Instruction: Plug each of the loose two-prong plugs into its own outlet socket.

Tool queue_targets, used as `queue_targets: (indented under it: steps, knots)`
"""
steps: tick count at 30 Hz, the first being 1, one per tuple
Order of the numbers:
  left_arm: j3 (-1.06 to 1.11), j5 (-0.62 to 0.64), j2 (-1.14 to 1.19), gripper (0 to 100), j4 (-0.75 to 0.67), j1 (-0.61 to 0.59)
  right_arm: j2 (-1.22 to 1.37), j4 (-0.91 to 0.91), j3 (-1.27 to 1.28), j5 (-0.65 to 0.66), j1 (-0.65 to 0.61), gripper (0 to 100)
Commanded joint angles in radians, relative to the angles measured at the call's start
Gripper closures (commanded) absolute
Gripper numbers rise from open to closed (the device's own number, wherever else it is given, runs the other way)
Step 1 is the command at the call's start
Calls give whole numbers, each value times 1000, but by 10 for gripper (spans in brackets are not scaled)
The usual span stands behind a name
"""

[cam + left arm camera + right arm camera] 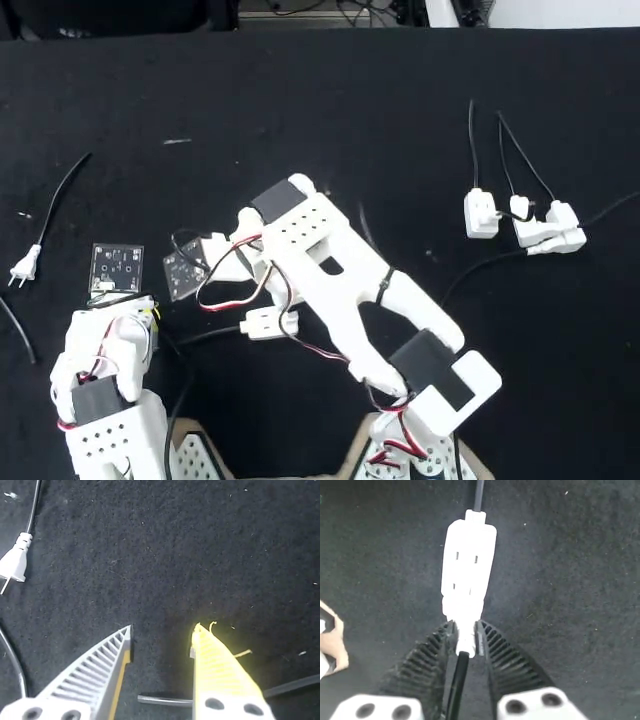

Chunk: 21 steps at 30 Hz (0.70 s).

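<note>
The right claw (466, 630) is pinched shut on a white plug (465, 646) touching the white outlet socket (468, 570), mid-frame on the bench (320, 110). The left claw (162, 630) is half open and holds nothing. A loose plug (13, 565) lies far left.

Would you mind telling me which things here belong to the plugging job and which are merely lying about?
Job: loose white two-prong plug on black cord; white plastic outlet block; small white plug gripped by right hand; white socket blocks far right.
Lying about: tangled dark cables beyond the black table; white scrap on it.

Black cloth-covered table (380, 110)
</note>
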Motion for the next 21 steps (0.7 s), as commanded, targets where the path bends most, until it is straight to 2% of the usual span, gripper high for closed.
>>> queue_targets:
  steps: [1,9,21]
  knots:
    - [24,-8,-5,805,6,-8,-4,-51,-4,-60,-26,988]
    - [24,-8,-5,805,6,-8,-4,-176,104,-133,-26,988]
    - [24,-8,-5,805,6,-8,-15,-138,122,-176,-64,988]
